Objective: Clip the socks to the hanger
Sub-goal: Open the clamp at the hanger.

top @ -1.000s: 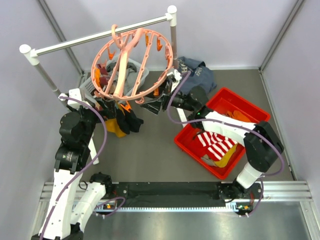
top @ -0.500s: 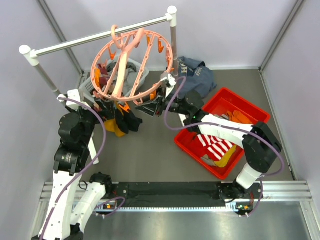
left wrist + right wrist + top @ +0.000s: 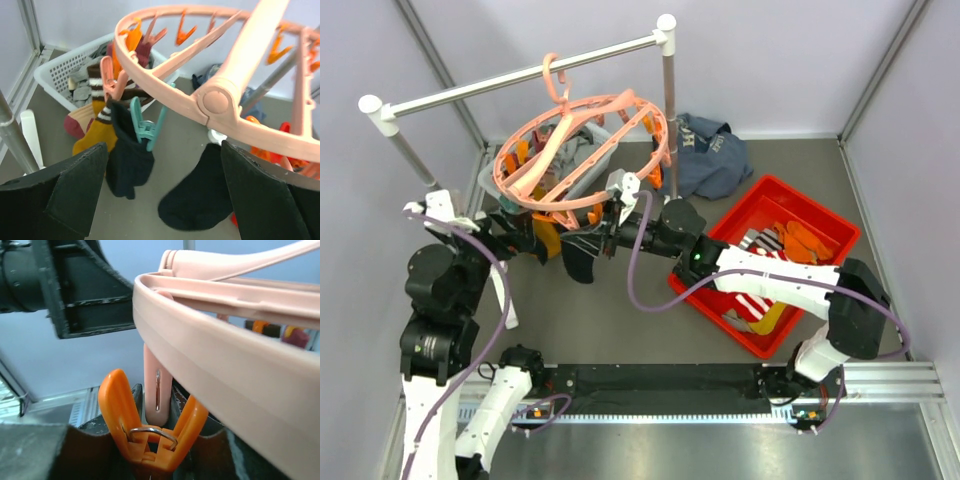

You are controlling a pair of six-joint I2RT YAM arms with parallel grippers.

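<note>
the hanger [image 3: 585, 150] hangs tilted from the rail [image 3: 460, 82] by its hook alone, so a hard push at the rim could swing it or lift it off. a peg shutting on a thin edge would likely drop the dark sock [image 3: 195, 197] to the table [image 3: 620, 320]. left fingers [image 3: 75, 195] are spread wide on nothing. right fingers [image 3: 27, 455] flank an orange peg [image 3: 150, 432], grip unclear. clipped socks crowd the near rim, and more socks wait in the red bin [image 3: 818, 207].
</note>
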